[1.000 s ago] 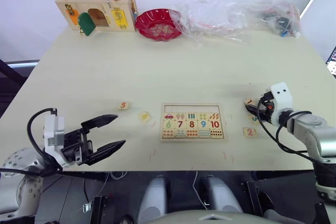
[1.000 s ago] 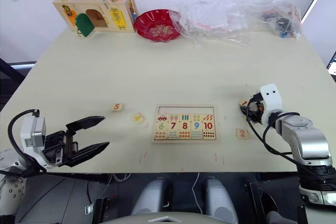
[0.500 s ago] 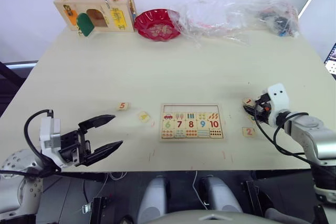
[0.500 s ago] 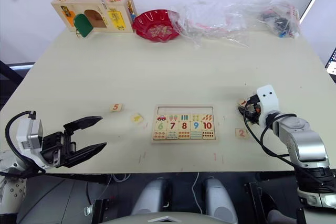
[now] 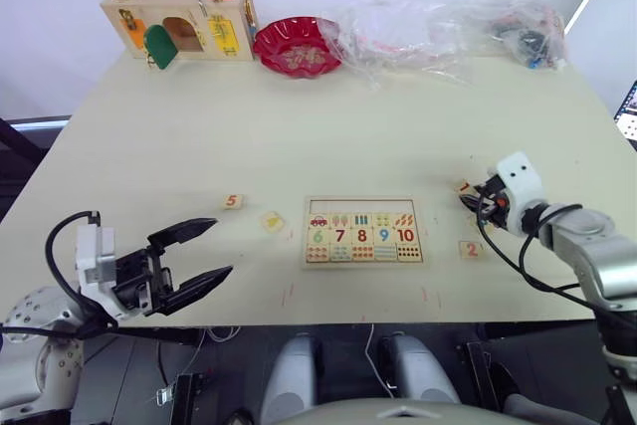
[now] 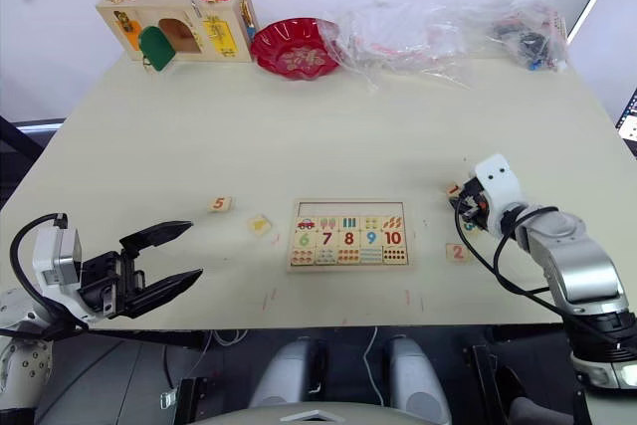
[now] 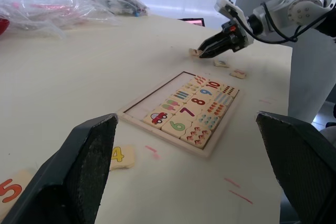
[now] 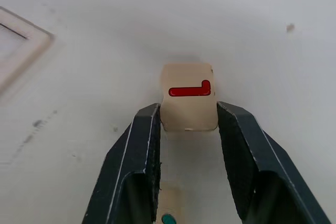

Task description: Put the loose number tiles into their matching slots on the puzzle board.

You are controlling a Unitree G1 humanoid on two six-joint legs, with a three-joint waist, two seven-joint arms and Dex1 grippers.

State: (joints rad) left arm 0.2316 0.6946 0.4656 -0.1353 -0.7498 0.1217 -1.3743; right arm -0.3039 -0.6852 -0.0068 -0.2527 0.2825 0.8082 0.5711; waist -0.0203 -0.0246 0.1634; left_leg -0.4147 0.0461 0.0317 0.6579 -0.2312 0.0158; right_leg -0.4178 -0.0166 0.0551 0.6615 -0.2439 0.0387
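Right of the puzzle board point(image 5: 364, 231), the right gripper point(image 8: 186, 124) has its two fingers gripping the red 1 tile point(image 8: 189, 96), just lifted off the table. Left gripper point(image 5: 204, 254) hangs with fingers spread. To do this well: hold squarely, lift level, carry to the board's empty upper row — the leftmost slot point(image 7: 153, 104), above the car square.

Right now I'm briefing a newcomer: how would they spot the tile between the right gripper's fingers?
Start at the puzzle board mid-table and look to its right. There the right gripper grips a pale-wood tile bearing a red 1, unlike the neighbouring tile 2.
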